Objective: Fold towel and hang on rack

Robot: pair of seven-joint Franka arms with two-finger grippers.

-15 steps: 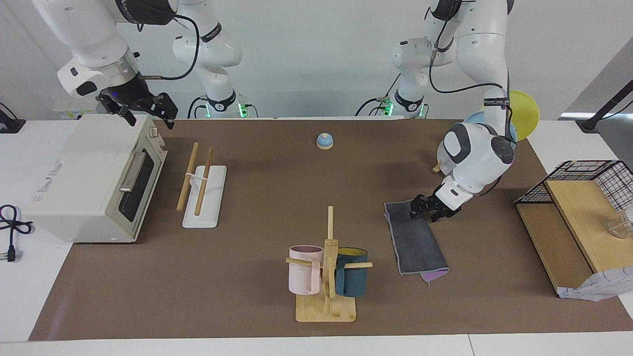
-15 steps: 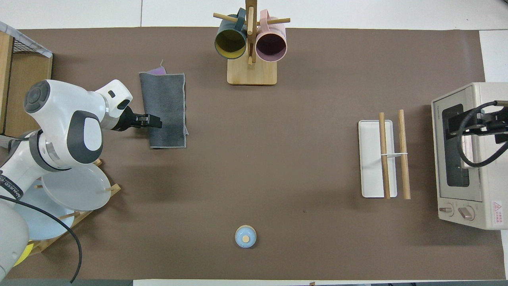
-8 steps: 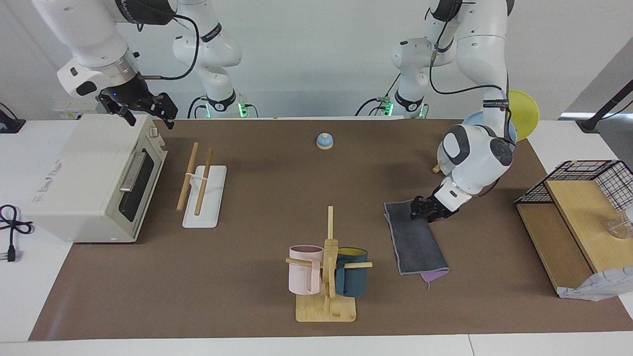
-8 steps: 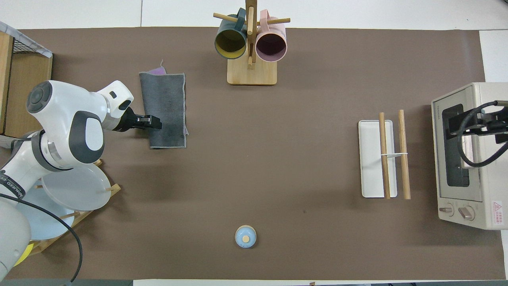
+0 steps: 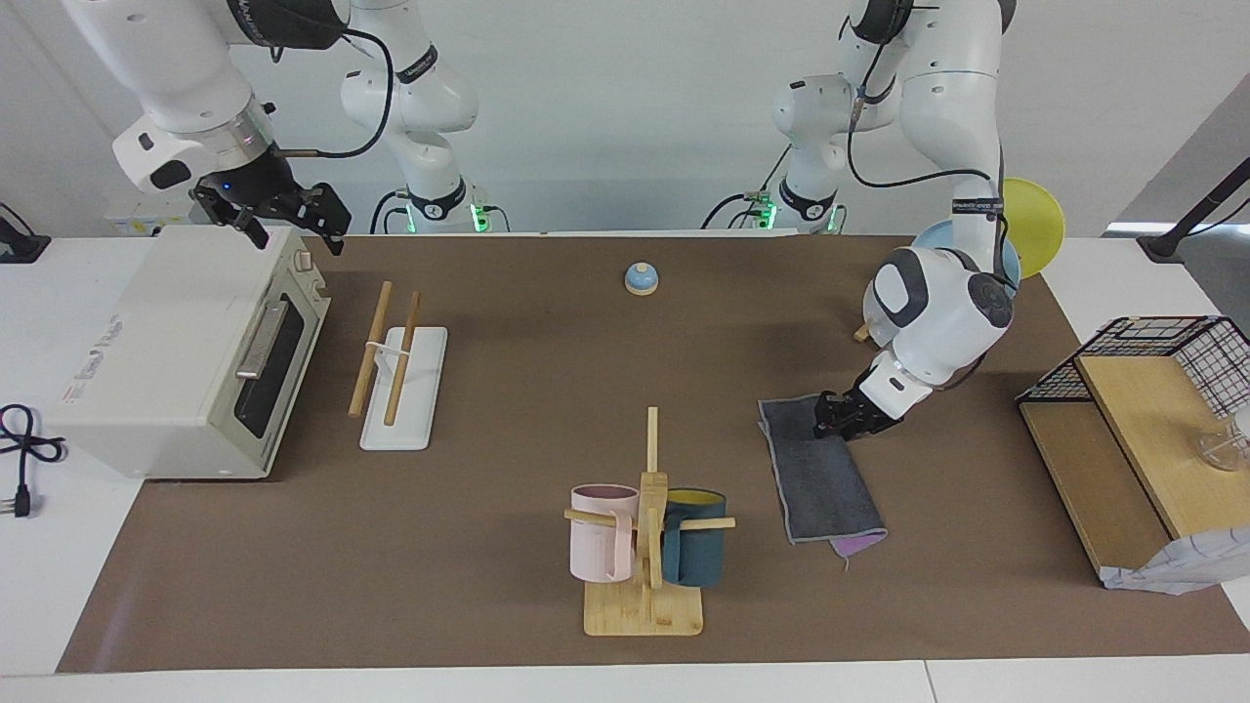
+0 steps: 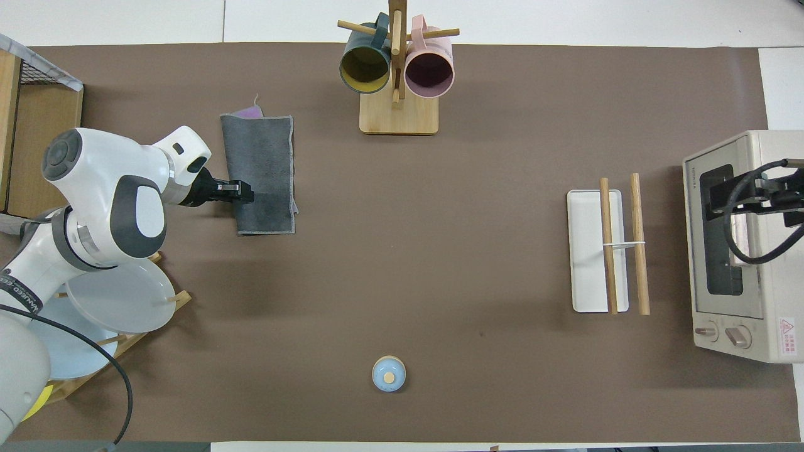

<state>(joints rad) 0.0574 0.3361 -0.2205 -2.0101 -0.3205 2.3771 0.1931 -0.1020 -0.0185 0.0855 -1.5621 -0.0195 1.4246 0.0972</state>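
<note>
While the left hand (image 5: 832, 422) sits low at the edge of the folded dark grey cloth towel (image 5: 818, 471), pinch both layers before lifting toward the white-based rack with two wooden rods (image 5: 400, 366), well apart from it. You cannot tell whether its fingers grip. The right hand (image 5: 278, 215) waits open over the cream toaster oven (image 5: 166, 356).

Robotics lab, two white arms (image 5: 937, 117) bolted at a brown-matted table (image 5: 547, 371)

Towel (image 5: 818, 471): dark grey face up, purple showing at one corner. Rack (image 5: 405, 389): white base, light wooden rods. Mugs: one pink (image 5: 599, 532), one teal (image 5: 697, 550); mat (image 5: 488, 586) brown.
</note>
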